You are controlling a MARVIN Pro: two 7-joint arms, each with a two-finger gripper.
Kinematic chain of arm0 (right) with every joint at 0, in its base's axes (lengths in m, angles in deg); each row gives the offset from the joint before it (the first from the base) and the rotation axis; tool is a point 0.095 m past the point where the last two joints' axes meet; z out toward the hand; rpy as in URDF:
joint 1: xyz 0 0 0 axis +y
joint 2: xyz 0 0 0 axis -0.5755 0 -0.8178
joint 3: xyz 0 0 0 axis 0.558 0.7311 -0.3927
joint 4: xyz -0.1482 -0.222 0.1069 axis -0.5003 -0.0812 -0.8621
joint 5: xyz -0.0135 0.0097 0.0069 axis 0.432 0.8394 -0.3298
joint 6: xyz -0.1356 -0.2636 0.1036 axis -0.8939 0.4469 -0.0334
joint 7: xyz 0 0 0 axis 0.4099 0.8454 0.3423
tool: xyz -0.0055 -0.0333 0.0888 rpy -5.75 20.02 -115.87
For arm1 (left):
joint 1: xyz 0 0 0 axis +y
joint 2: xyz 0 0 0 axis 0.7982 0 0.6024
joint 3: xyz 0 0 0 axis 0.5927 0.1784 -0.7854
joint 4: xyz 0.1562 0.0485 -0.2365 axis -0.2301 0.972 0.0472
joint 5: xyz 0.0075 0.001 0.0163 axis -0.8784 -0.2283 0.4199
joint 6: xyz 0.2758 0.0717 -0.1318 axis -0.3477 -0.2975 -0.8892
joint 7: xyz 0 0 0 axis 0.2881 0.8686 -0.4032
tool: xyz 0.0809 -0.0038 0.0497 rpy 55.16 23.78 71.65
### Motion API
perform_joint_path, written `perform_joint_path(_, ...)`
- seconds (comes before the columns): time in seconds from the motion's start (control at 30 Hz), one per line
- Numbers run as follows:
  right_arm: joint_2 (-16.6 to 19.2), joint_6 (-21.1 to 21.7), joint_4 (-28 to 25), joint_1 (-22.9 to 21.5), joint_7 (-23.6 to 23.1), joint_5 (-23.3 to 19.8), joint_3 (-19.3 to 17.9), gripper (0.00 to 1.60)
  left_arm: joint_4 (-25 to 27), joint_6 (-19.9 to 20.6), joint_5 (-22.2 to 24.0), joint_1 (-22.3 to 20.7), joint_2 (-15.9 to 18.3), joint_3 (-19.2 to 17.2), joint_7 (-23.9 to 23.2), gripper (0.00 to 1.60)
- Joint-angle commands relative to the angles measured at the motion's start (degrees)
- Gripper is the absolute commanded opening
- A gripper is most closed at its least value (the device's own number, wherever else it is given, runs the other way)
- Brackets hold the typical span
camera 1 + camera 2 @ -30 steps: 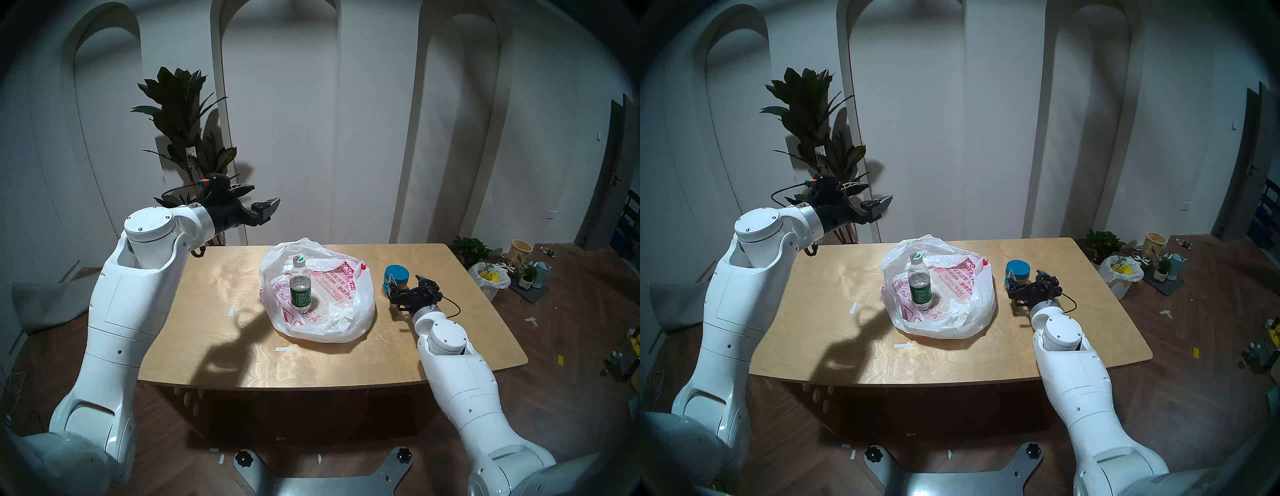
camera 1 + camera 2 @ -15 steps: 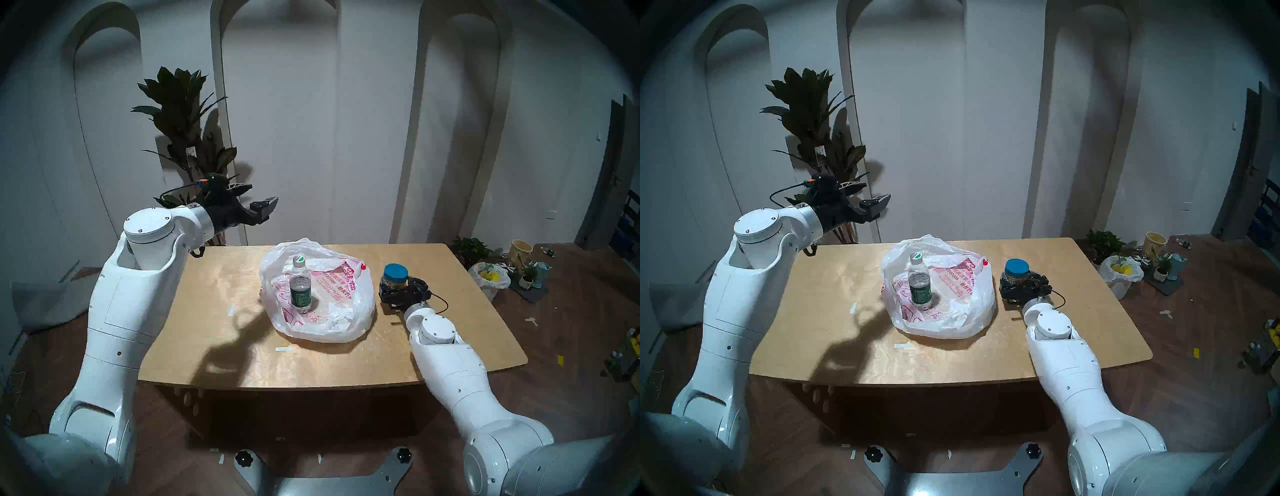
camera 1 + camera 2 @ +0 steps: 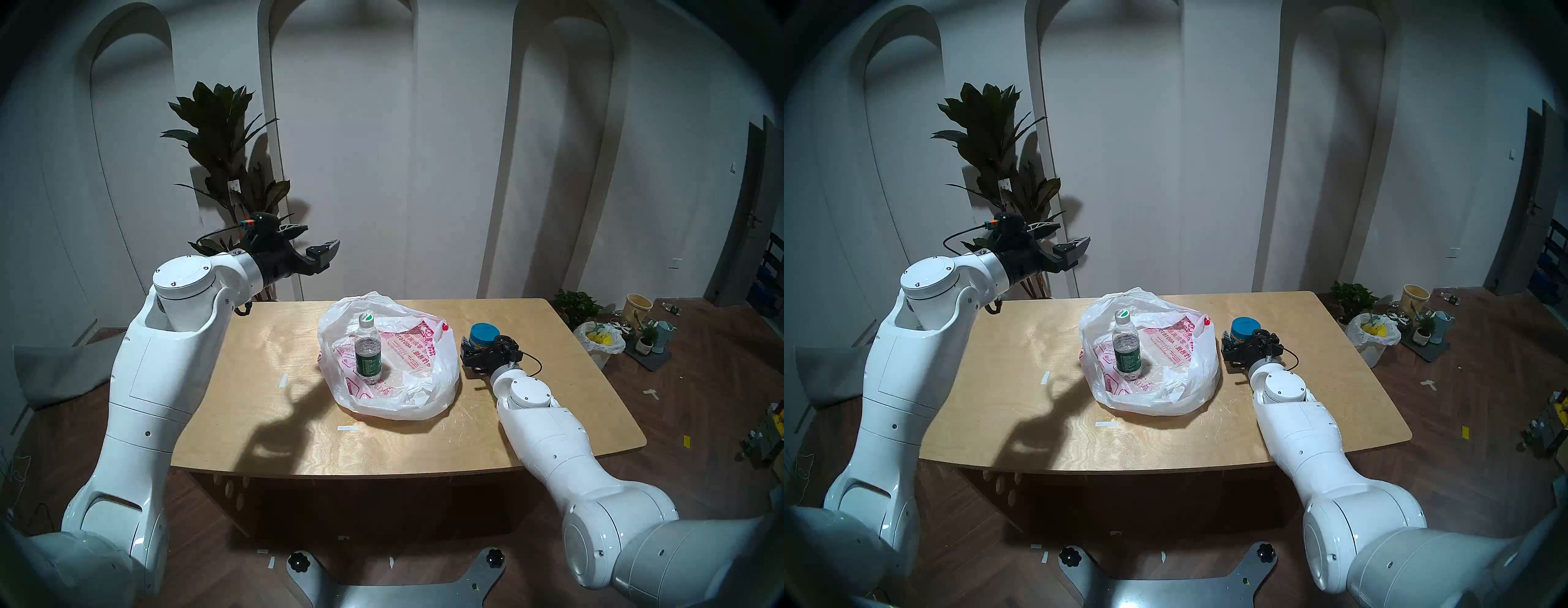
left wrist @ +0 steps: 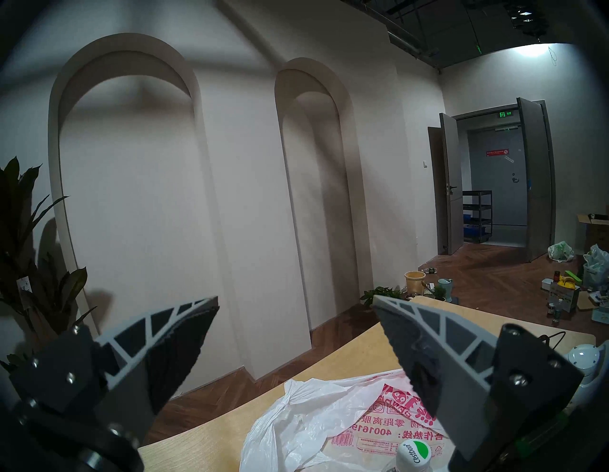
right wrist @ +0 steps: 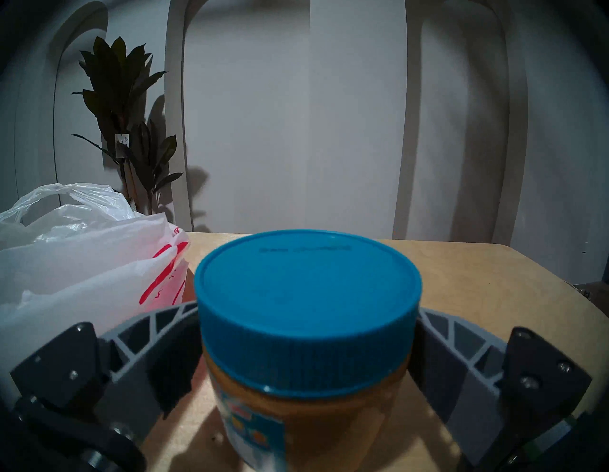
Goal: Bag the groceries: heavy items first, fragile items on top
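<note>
Jar: upright on counter, beside bag; awaits bagging.
Right end effector: closed around jar's sides, below lid.
Bottle: upright inside bag; heavy first.
Left end effector: open, empty, raised clear.

The white and green cap of the water bottle, at the bottom edge of the left wrist view, reads "Cestbon". Beside it, the white plastic bag carries red-pink print mirrored, with the digits "4001619" legible; its remaining characters are hard to make out. A green exit sign over the doorway, upper right, is unreadable.
</note>
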Motion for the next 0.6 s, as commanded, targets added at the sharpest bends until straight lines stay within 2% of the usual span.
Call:
perform_joint_path(0.0, -1.04, 1.39, 3.26, -6.50, 1.05, -0.32, -0.61, 1.60, 0.55, -0.59, -0.04, -0.93, 0.07, -0.13, -0.15, 1.60)
perform_joint_path(0.03, -1.11, 1.53, 3.57, -6.58, 1.20, -0.14, -0.53, 0.92, 0.55, -0.61, -0.04, -0.93, 0.08, -0.13, -0.13, 1.60)
perform_joint_path(0.07, -1.54, 1.20, 5.90, -8.04, 1.46, -0.54, -0.84, 0.65, 0.54, -0.63, -0.02, -0.93, 0.09, -0.11, -0.11, 1.60)
perform_joint_path(0.1, -1.67, 1.01, 5.59, -7.66, 1.49, -0.74, -1.10, 0.65, 0.54, -0.65, -0.01, -0.94, 0.09, -0.10, -0.10, 1.60)
perform_joint_path(0.13, -1.80, 0.65, 6.53, -8.21, 1.43, -0.80, -1.22, 0.00, 0.53, -0.68, -0.01, -0.94, 0.10, -0.09, -0.09, 1.60)
perform_joint_path(0.17, -2.00, 0.08, 8.81, -9.70, 1.33, -1.00, -1.32, 0.00, 0.53, -0.71, 0.00, -0.95, 0.11, -0.08, -0.08, 1.60)
perform_joint_path(0.3, -2.29, -2.61, 10.37, -10.49, 0.87, -1.55, -1.74, 0.00, 0.50, -0.81, 0.04, -0.96, 0.15, -0.04, -0.07, 1.60)
perform_joint_path(0.57, -3.11, -5.45, 6.56, -12.69, -0.30, -2.14, -1.95, 0.00, 0.50, -0.68, 0.14, -0.89, 0.10, -0.09, 0.01, 1.60)
